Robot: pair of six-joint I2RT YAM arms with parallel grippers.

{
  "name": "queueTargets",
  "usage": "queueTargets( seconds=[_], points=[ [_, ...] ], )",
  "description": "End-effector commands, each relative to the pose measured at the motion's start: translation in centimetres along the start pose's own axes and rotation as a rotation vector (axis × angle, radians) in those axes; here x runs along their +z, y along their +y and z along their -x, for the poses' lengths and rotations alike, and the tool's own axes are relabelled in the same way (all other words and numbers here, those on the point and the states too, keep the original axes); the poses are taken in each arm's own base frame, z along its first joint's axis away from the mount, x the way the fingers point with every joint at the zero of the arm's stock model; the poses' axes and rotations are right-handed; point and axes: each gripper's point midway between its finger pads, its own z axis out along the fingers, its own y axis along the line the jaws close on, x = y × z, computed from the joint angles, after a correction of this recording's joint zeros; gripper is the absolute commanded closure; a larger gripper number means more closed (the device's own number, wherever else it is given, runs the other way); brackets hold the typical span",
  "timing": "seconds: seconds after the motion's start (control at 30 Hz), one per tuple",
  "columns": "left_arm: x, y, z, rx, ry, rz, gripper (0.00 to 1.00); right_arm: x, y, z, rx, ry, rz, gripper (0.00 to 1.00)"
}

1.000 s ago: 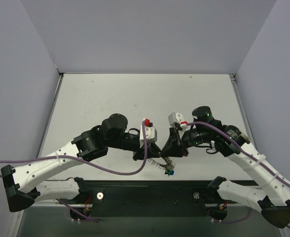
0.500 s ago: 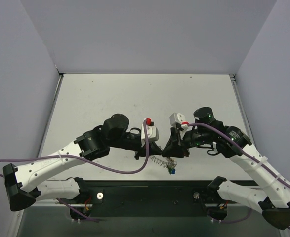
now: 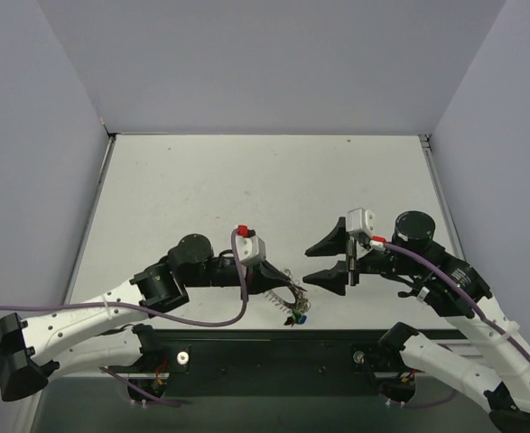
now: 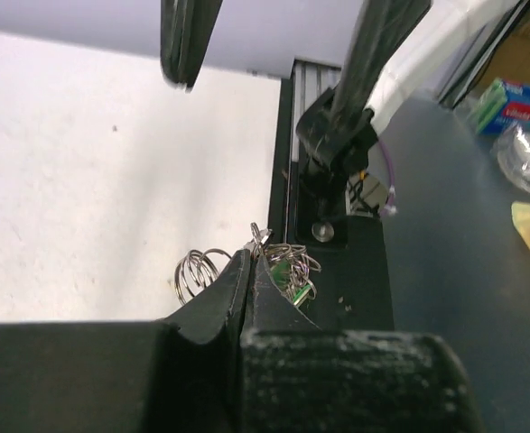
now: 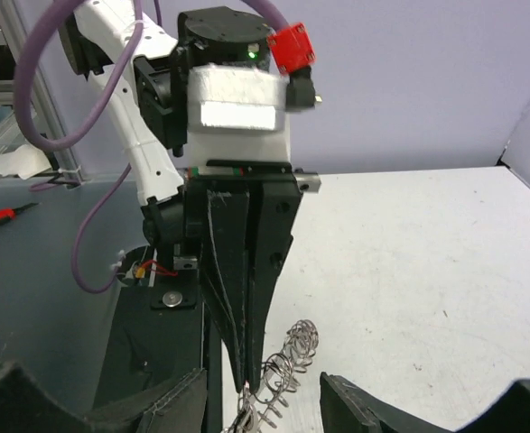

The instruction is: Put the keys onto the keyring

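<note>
Your right end effector [image 3: 308,263] has just let go and pulled back to the right, and its jaws now stand apart and empty. Your left end effector [image 3: 272,289] has pinched shut on the keyring [image 3: 283,294]. The left arm now carries the ring alone. The keys [image 3: 301,314] sit bunched at the ring's near end, though you cannot tell whether they are threaded on. The right end effector is apart from the ring, on its right.
</note>
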Motion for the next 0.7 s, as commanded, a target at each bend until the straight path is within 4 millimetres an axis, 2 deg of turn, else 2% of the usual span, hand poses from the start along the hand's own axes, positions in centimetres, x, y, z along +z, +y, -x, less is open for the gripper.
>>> queueTargets(
  seconds=[0.0,0.1,0.3,0.37,0.43,0.47,0.6,0.67],
  points=[
    [-1.0,-1.5,7.9,0.078,-0.327,-0.039,1.00,0.7,-0.6,0.4,-0.003,-0.029,0.009,0.47],
    [-1.3,-1.5,8.1,0.070,-0.358,-0.032,1.00,0.8,-0.4,0.2,0.005,-0.024,0.019,0.47],
    [-2.6,-2.1,10.5,0.098,-0.507,-0.042,1.00,1.0,-0.1,0.0,0.013,-0.020,0.046,0.48],
    [-2.6,-2.0,10.5,0.099,-0.515,-0.036,1.00,1.0,0.1,0.1,0.012,-0.022,0.060,0.50],
    [-2.8,-2.0,10.8,0.103,-0.527,-0.035,1.00,1.0,0.4,0.0,0.014,-0.022,0.081,0.61],
    [-2.8,-2.1,10.9,0.105,-0.531,-0.036,1.00,1.0,0.4,0.1,0.015,-0.022,0.087,0.71],
    [-3.0,-2.3,11.3,0.110,-0.550,-0.042,1.00,1.2,0.8,0.1,0.023,-0.020,0.125,0.82],
    [-3.0,-2.3,11.2,0.105,-0.550,-0.042,1.00,1.2,1.1,0.1,0.028,-0.018,0.146,0.96]
  ],
)
